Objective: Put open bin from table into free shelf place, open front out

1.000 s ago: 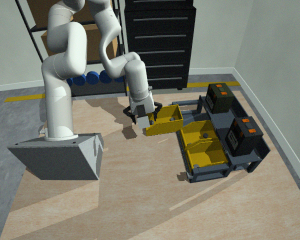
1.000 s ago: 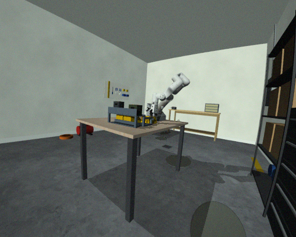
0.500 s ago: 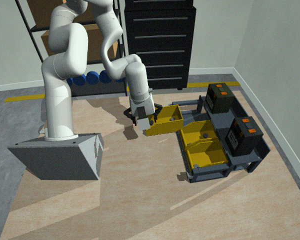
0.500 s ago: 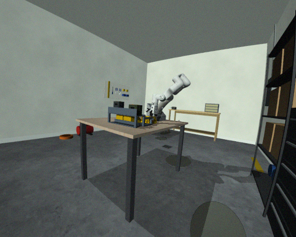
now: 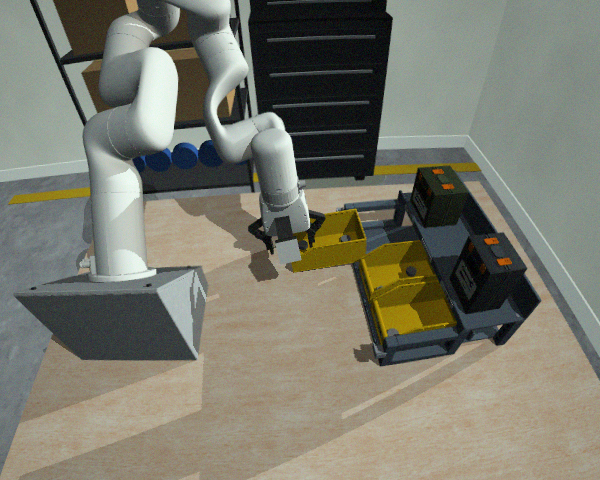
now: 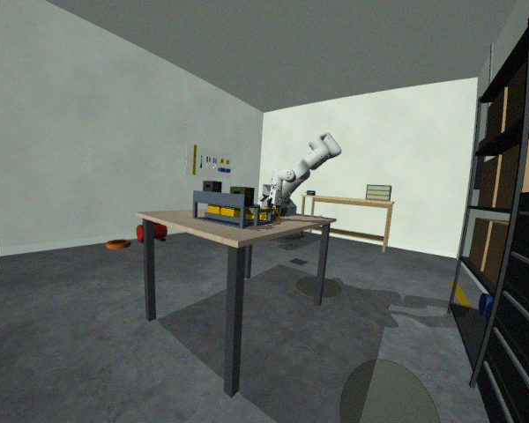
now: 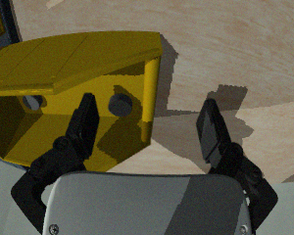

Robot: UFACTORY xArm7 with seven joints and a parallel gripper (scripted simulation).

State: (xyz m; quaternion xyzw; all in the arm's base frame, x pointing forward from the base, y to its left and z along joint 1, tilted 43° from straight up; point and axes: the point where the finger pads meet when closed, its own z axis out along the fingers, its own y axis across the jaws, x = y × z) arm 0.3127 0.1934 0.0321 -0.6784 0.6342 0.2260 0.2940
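The yellow open bin stands on the table beside the shelf, its low front toward the robot base. Two dark round parts lie in it. My gripper is open and holds nothing. In the wrist view its fingers straddle the bin's front edge: one over the bin's inside, the other over bare table beyond the front. The fingertips' height above the bin is hard to tell. Two yellow bins stand side by side in the grey shelf. The free place is at the row's far end.
A green box and a black box stand on the shelf's upper board, behind the row. The bin's rear end is close to the shelf's front corner. Grey rails and a post bound the free place.
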